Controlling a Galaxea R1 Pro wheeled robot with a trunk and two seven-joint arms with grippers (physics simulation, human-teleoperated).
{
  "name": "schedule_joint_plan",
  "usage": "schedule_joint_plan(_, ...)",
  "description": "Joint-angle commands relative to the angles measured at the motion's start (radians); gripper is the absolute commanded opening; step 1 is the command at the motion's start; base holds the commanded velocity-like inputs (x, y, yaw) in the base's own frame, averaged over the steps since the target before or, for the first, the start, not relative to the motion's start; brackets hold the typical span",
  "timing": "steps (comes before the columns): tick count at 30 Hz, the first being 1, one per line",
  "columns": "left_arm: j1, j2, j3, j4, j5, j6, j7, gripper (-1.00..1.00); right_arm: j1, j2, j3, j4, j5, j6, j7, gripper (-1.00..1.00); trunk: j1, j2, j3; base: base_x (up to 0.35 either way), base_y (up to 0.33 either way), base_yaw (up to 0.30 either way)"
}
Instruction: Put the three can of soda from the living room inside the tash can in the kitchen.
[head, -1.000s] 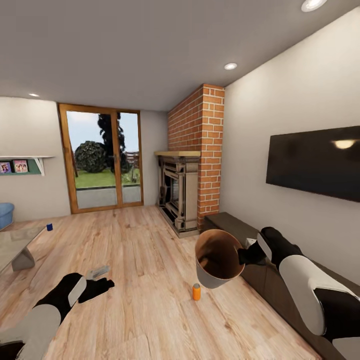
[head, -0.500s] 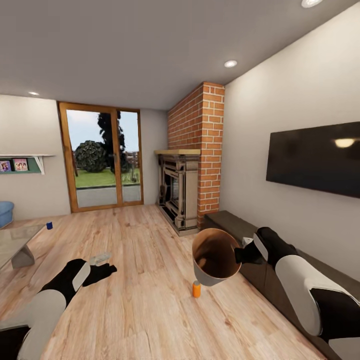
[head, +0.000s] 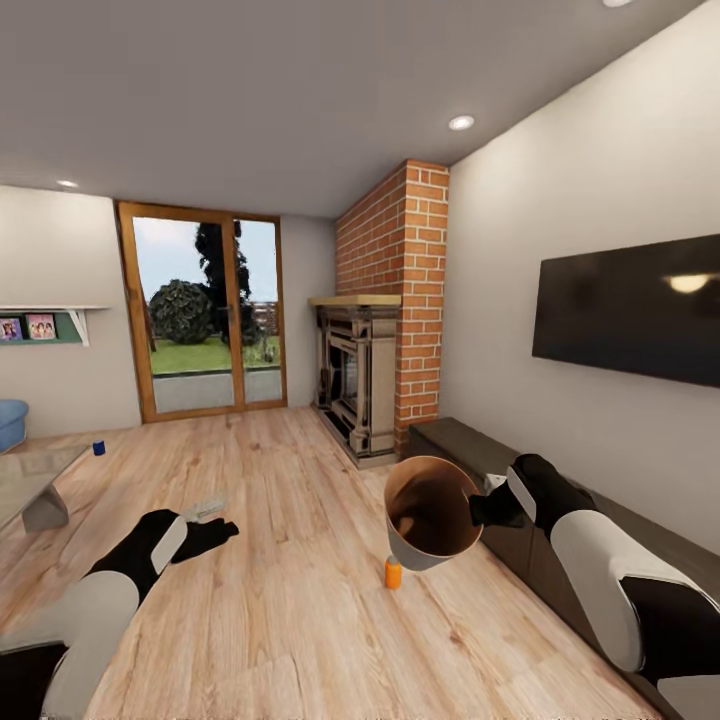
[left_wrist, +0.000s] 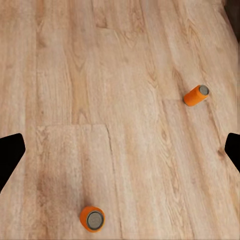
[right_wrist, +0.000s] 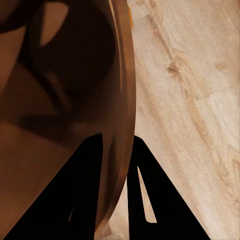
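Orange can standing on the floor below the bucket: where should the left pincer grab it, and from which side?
Grip the orange can around its cylindrical side wall at mid-height. It stands upright on the wood floor with its silver top up, so a hold across the body should be steadier than one on the rim. Come from the robot's left, since the bucket held by the right pincer hangs just above it. The left pincer is open.

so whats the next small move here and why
Probably lower the open left tool toward the nearer orange can standing on the floor. The right tool already grips the trash can's rim, and no can is held yet.
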Motion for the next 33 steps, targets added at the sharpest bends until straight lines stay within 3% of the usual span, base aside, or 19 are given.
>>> schedule_joint_plan(1,-0.010,-0.002,-0.001,0.002,-0.003,-0.003,0.001,1.00,-0.001,0.000,-0.005,-0.001,-0.026,0.001,0.004,-1.00,0.004,-0.007,-0.003,0.000,0.000,0.000)
schedule_joint_plan(4,-0.023,-0.019,-0.003,0.003,-0.009,-0.007,0.006,1.00,-0.001,-0.005,-0.007,-0.002,-0.024,0.001,0.004,-1.00,0.015,-0.028,-0.012,0.000,0.000,0.000)
schedule_joint_plan(11,-0.028,-0.031,-0.004,0.008,-0.012,-0.010,0.030,1.00,-0.002,-0.016,-0.010,-0.006,-0.023,-0.001,0.005,-1.00,0.042,-0.077,-0.034,0.000,0.000,0.000)
schedule_joint_plan(33,-0.029,-0.034,-0.005,0.008,-0.012,-0.013,0.042,1.00,-0.007,-0.023,0.004,-0.042,-0.022,-0.013,0.004,-1.00,0.127,-0.231,-0.103,0.000,0.000,0.000)
